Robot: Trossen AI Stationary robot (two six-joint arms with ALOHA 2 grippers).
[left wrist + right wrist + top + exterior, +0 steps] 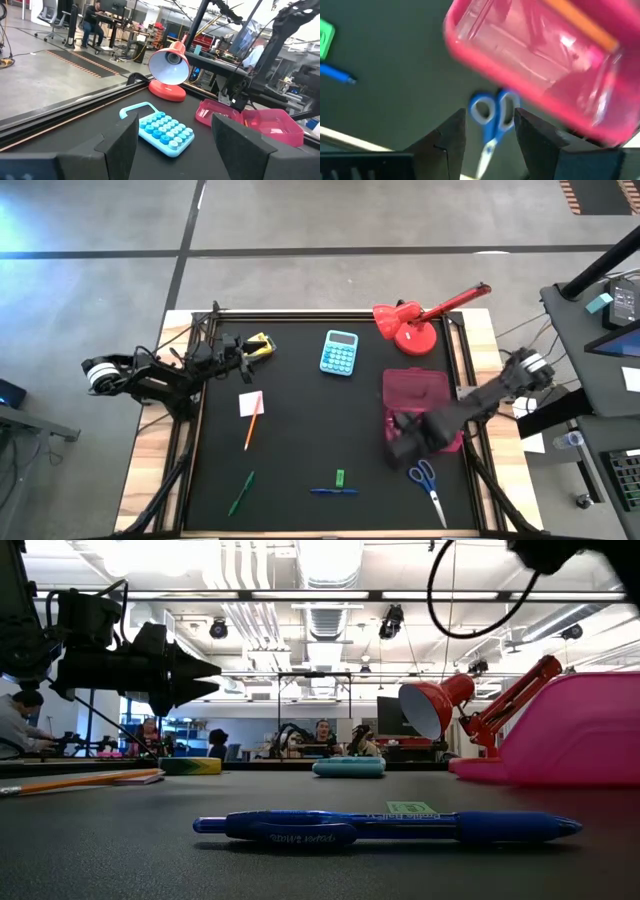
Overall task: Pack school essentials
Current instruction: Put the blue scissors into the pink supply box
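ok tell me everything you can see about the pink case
The translucent pink plastic case is a rectangular open box with rounded corners and glossy walls. It lies on the black table mat on the robot's right side, between the red desk lamp and the blue-handled scissors. An orange pencil lies inside it. The right gripper hangs over its near end, jaws open; whether they touch is unclear.

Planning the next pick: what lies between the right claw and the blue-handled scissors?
Nothing: in the right wrist view, the scissors show right between the open right claw's fingertips; the pink case sits beside them.
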